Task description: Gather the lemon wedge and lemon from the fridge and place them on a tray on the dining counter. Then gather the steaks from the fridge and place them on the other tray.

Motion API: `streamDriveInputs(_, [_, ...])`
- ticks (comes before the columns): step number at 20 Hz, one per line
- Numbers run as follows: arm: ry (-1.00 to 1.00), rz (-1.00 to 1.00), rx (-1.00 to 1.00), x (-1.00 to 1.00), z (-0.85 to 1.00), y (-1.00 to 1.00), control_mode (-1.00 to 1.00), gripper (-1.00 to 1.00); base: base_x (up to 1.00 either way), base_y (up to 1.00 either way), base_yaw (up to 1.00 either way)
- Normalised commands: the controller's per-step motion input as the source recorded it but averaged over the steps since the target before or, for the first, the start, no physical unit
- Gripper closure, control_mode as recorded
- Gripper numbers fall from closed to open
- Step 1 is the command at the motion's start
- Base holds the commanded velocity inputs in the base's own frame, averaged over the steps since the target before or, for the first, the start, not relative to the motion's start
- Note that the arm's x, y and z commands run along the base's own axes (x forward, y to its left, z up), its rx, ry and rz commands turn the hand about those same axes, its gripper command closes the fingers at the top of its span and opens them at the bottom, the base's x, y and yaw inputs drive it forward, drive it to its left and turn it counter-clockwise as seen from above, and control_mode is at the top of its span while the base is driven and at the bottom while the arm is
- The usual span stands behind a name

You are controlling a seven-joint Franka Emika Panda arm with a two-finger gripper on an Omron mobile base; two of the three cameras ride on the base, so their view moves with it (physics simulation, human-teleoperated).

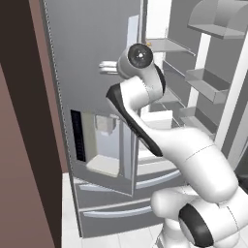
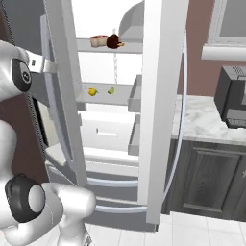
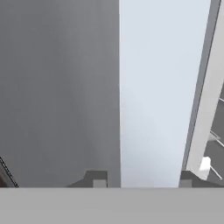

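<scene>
The fridge stands with both doors swung open. In the right base view a yellow lemon (image 2: 92, 91) and a paler lemon wedge (image 2: 111, 90) lie on the middle shelf. The reddish steaks (image 2: 99, 41) sit on the top shelf beside a dark item (image 2: 114, 41). My gripper (image 1: 107, 68) is up against the left door (image 1: 92, 82) at handle height. In the hand view my gripper (image 3: 142, 181) is open, one tip on each side of the door's pale edge (image 3: 151, 87), with a gap on the left. The trays and dining counter are out of view.
The right door (image 2: 161, 110) juts out towards me, its bins (image 1: 208, 85) facing inward. A white drawer (image 2: 106, 132) sits under the lemon shelf. A marble counter (image 2: 202, 117) with a dark appliance (image 2: 233, 103) lies to the right. A brown wall (image 1: 22, 145) closes the left.
</scene>
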Motion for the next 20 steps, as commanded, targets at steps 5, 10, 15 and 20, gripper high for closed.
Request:
streamDriveInputs(5, [0.0,0.02,0.0,-0.53,0.0,0.88,-1.0,-1.0,0.0,0.0,0.0])
streamDriveInputs(10, [-0.01,0.01,0.01,-0.58,0.0,0.36,-1.0,-1.0,0.0,0.0,0.0])
streamDriveInputs(15, [-0.07,0.0,0.06,-0.9,0.0,-0.29,-1.0,-1.0,0.0,0.0,0.0])
streamDriveInputs(20, [-0.04,0.0,0.14,-0.76,0.0,-0.8,-1.0,-1.0,0.0,0.0,0.0])
